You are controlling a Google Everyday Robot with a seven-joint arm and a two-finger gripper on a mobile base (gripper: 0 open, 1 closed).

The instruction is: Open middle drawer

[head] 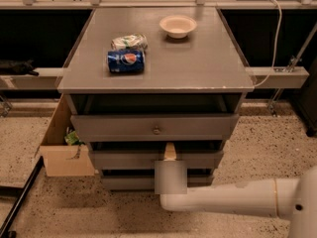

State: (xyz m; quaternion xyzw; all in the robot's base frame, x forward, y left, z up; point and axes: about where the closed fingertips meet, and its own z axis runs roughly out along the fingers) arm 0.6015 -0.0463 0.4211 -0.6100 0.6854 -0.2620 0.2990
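Observation:
The grey cabinet (pixel 148 68) has three drawer fronts stacked under its top. The middle drawer (pixel 124 160) is the second front, with a dark gap above it. My gripper (pixel 170 151) is right at the centre of that front and covers the spot where its knob sits, so the knob is hidden. The white arm (pixel 233 200) reaches in low from the right, with the grey wrist block (pixel 171 177) in front of the lowest drawer (pixel 126 183). The top drawer (pixel 114 127) shows its small round knob (pixel 156 130).
On the cabinet top lie a blue soda can (pixel 126 61), a crumpled pale can (pixel 129 41) and a white bowl (pixel 178 26). A cardboard box (pixel 62 150) stands on the floor at the cabinet's left. A dark pole (pixel 17 202) runs across the speckled floor.

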